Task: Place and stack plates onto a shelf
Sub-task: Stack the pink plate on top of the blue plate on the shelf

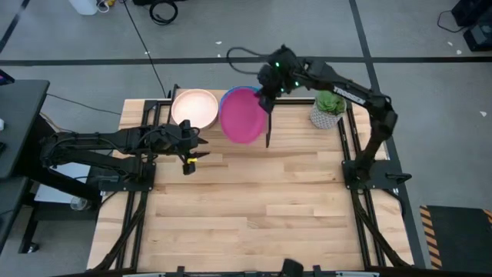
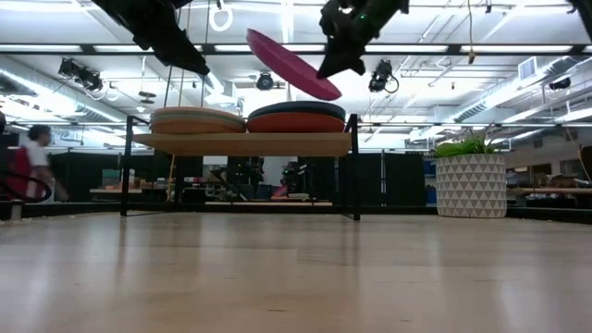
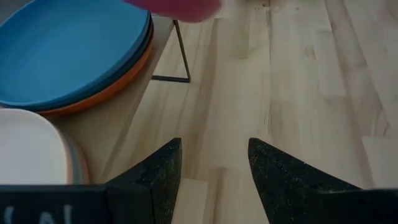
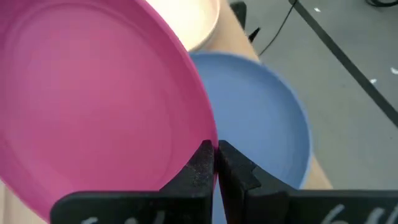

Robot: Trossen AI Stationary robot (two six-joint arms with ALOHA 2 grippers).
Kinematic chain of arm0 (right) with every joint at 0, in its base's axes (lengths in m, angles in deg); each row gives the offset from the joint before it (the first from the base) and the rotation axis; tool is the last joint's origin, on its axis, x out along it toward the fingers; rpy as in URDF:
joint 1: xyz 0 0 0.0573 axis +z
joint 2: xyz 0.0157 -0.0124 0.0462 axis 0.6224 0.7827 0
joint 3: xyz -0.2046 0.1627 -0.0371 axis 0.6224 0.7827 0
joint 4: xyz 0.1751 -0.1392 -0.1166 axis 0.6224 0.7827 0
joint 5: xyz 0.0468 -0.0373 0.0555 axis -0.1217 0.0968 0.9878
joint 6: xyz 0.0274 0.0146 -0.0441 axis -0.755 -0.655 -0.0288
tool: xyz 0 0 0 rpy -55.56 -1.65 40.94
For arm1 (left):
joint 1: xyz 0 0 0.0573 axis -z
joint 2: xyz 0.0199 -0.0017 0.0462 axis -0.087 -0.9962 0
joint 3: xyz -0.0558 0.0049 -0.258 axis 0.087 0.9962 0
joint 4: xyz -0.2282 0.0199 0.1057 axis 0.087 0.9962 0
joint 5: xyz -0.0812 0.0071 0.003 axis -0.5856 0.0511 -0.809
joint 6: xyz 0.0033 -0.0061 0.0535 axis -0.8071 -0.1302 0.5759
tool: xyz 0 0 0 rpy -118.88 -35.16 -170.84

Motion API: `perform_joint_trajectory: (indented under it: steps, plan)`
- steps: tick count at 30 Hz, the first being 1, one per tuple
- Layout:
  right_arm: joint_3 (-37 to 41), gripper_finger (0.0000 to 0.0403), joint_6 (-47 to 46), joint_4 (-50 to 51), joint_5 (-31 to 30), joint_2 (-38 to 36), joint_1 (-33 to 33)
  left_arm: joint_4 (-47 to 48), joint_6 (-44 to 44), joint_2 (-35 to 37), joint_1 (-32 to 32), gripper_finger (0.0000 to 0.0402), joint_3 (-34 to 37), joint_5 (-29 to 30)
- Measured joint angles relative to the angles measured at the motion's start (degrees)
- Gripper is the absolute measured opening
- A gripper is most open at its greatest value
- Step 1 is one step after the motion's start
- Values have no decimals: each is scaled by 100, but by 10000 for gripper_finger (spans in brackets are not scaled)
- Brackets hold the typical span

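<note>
Overhead, the right end effector [image 4: 214,163] clamped the magenta plate [image 1: 243,115] by its rim, tilted, with the blue-topped stack [image 4: 267,118] on the shelf [image 2: 242,143] directly beneath; the left end effector [image 3: 214,168] waited nearby, fingers apart.

— From where do your cameras look?

— My high camera looks straight down on the whole table [image 1: 254,200] from far above. My low camera sits at table-top height and faces level across the boards, toward the shelf [image 2: 242,143] and the room behind.

— And the wrist cameras?

— My left wrist camera looks past my left gripper [image 3: 214,165] down onto the wood, very near the blue plate [image 3: 68,50]. My right wrist camera looks past my right gripper [image 4: 216,155], very close to the magenta plate [image 4: 93,106].

— What do the views share?

— All four show the magenta plate. The high view and both wrist views share the blue plate.
</note>
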Motion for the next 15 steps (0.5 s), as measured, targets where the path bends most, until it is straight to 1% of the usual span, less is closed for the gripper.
perform_joint_trajectory:
  steps: [5, 8, 15]
  plan:
    - [-499, 15, 33, -87, 663, 413, -432, 37, -159, 0, 0, 192, 0, -1]
    - [-664, 15, 31, -109, 655, 604, -662, 47, -226, 0, 0, 192, 0, -1]
    - [-667, 17, -13, 35, 690, 896, -1084, 47, -276, 0, 0, 192, 0, -1]
